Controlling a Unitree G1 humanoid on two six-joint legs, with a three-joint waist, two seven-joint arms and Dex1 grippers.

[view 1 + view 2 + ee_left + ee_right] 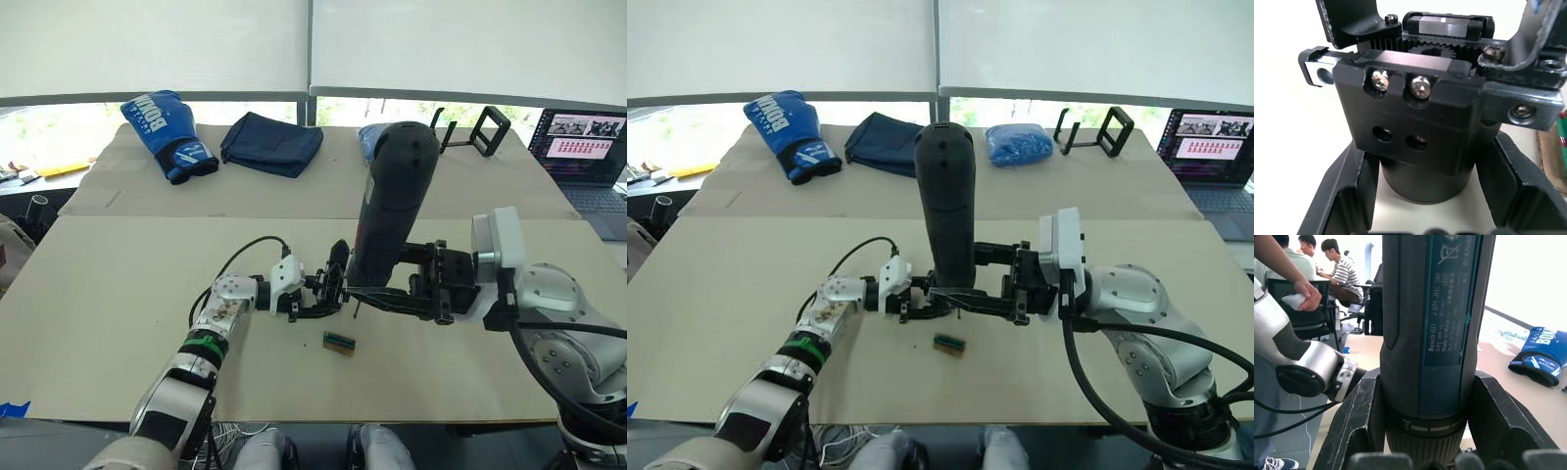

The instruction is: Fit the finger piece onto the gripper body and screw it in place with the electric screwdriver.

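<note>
Right wrist view – right gripper [1425, 431] clamps electric screwdriver [1432, 333]; left gripper [1422, 196] grips gripper body [1420, 127]

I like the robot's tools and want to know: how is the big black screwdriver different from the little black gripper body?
The electric screwdriver is a tall, smooth cylinder; the gripper body is small and blocky, with screws, holes and gear teeth. The electric screwdriver stands nearly upright, bit down, clamped in the right gripper; the gripper body sits low on the table, held in the left gripper. Both are black, and each is held by a gripper.
</note>
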